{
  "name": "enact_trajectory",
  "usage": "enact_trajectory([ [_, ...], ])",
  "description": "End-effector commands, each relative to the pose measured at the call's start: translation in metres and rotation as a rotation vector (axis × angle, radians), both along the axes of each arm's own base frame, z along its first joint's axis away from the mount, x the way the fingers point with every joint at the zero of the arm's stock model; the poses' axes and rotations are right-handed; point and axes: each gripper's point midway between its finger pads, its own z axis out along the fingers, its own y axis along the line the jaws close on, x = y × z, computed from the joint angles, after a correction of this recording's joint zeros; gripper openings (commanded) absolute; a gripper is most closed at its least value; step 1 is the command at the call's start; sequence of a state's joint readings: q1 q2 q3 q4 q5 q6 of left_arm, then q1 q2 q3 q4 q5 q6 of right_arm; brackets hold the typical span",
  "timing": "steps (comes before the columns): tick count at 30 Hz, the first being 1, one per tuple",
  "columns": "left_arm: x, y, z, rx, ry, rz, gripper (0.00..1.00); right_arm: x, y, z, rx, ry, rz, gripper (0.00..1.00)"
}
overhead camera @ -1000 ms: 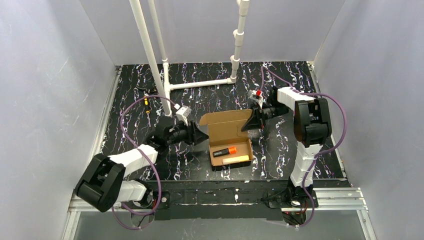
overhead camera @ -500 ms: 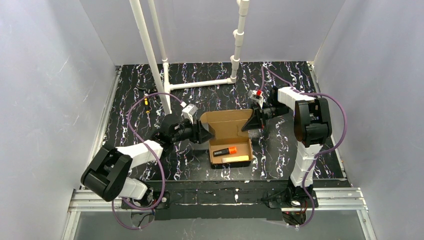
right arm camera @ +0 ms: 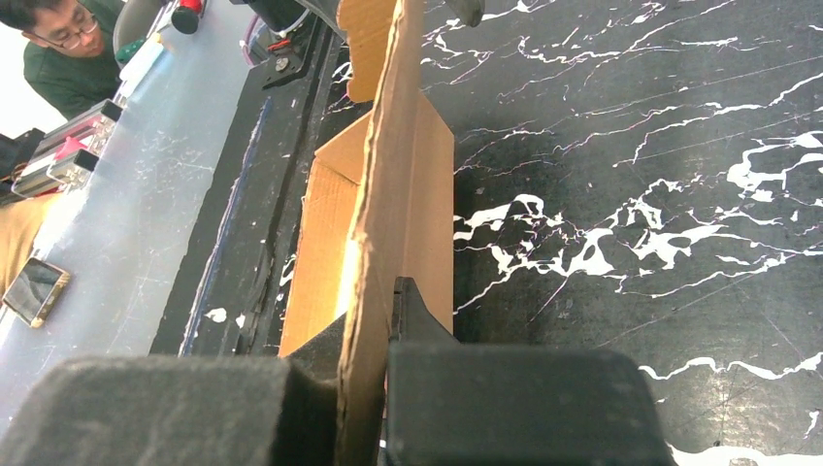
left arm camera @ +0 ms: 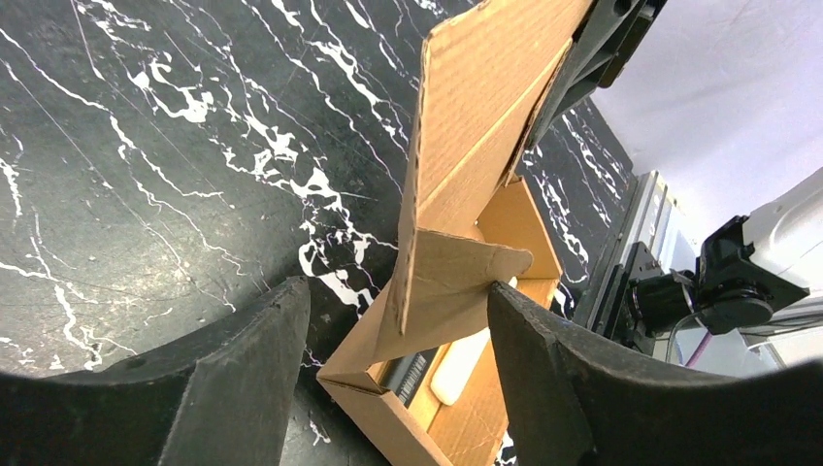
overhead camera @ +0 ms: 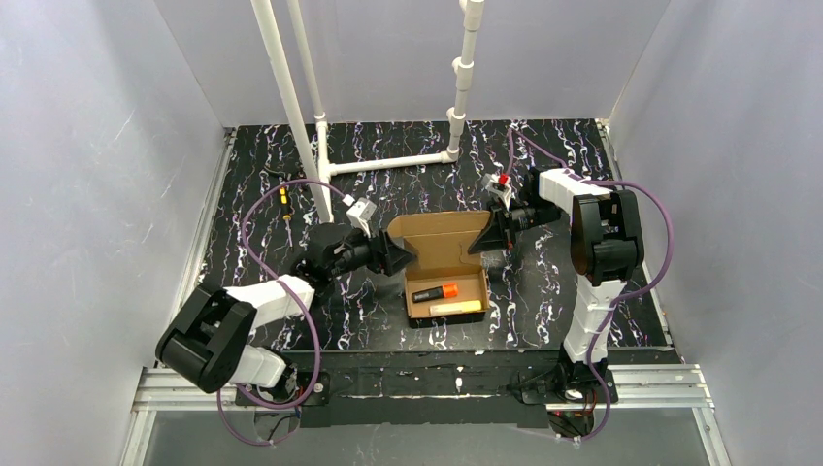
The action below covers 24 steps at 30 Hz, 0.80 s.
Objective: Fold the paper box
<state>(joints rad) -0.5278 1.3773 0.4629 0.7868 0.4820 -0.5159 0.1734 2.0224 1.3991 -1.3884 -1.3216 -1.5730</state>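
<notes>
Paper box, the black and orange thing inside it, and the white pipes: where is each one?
paper box [overhead camera: 439, 238]: top view, inner face of its raised lid.
black and orange thing [overhead camera: 434, 292]: top view, its black part.
white pipes [overhead camera: 388, 162]: top view, the horizontal bar.

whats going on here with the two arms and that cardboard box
Two robot arms are folding a paper box. It sits open with its lid standing up, and a black-and-orange marker and a pale stick lie inside. The right gripper is shut on the lid's right edge. The left gripper is open, its fingers straddling the lid's left side tab without pinching it.
</notes>
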Motion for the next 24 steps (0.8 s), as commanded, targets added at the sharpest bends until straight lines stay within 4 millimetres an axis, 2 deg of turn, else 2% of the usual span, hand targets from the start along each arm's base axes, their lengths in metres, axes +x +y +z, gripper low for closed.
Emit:
enact_trajectory([
  [1,0.004,0.007,0.027,-0.063,-0.104,0.019,0.67,0.002,0.007,0.029,0.052,-0.029,-0.015,0.01],
  [12,-0.006,0.002,0.045,-0.131,-0.198,-0.096,0.66,-0.003,0.013,0.045,0.078,-0.035,-0.012,0.01],
  [19,-0.006,0.011,0.061,-0.215,-0.249,-0.106,0.66,-0.010,0.018,0.060,0.100,-0.060,-0.003,0.01],
  [24,-0.012,0.005,0.065,-0.245,-0.220,-0.170,0.62,-0.009,0.020,0.062,0.107,-0.051,-0.005,0.01],
])
